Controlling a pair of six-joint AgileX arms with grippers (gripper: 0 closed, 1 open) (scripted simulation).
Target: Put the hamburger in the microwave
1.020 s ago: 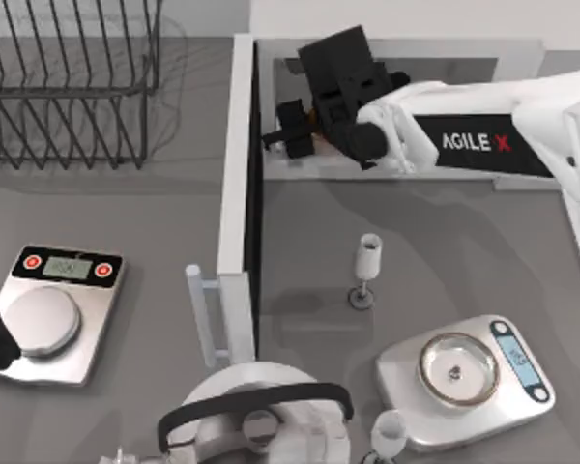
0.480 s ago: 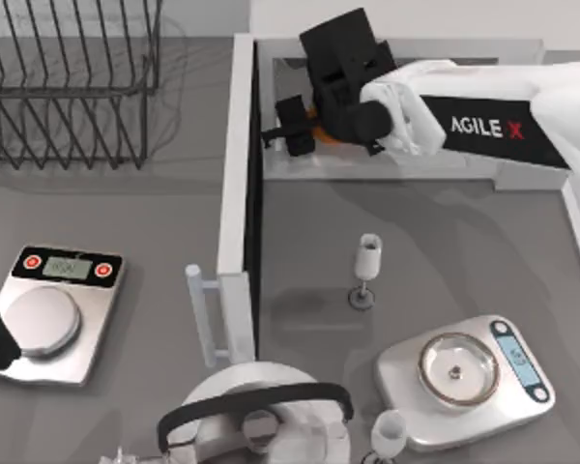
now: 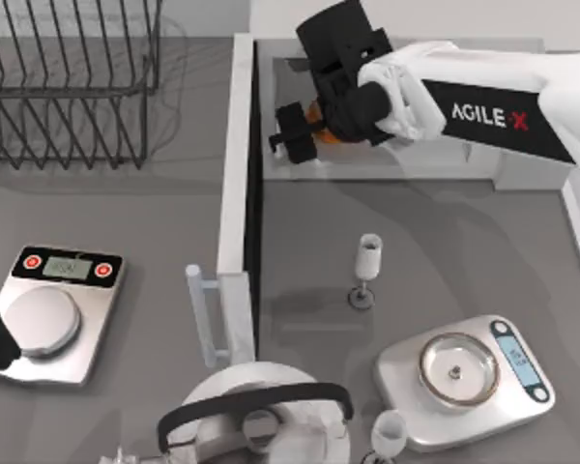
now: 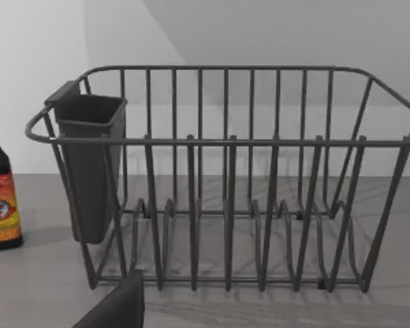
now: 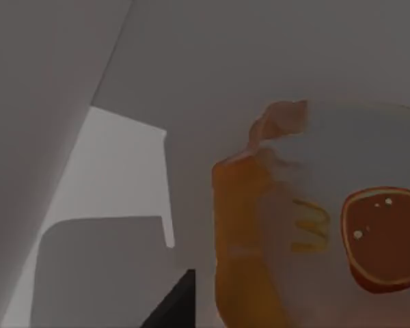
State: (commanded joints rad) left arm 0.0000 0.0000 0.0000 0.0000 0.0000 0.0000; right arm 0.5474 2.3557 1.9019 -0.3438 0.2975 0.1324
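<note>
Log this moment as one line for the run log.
right tool: in microwave cavity | hamburger: at right tool, grip unclear | left arm: parked at table's left edge | door: open

Right arm: glossy white rounded shell links, with a black panel along the forearm lettered "AGILE X" in white, the X in red. Behind the right gripper, a blocky matte-black wrist housing. Gripper fingers black, squarish.

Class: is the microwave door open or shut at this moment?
Open. In the top view the door swings out from the microwave, baring the cavity, where the right end effector reaches in with the hamburger.
</note>
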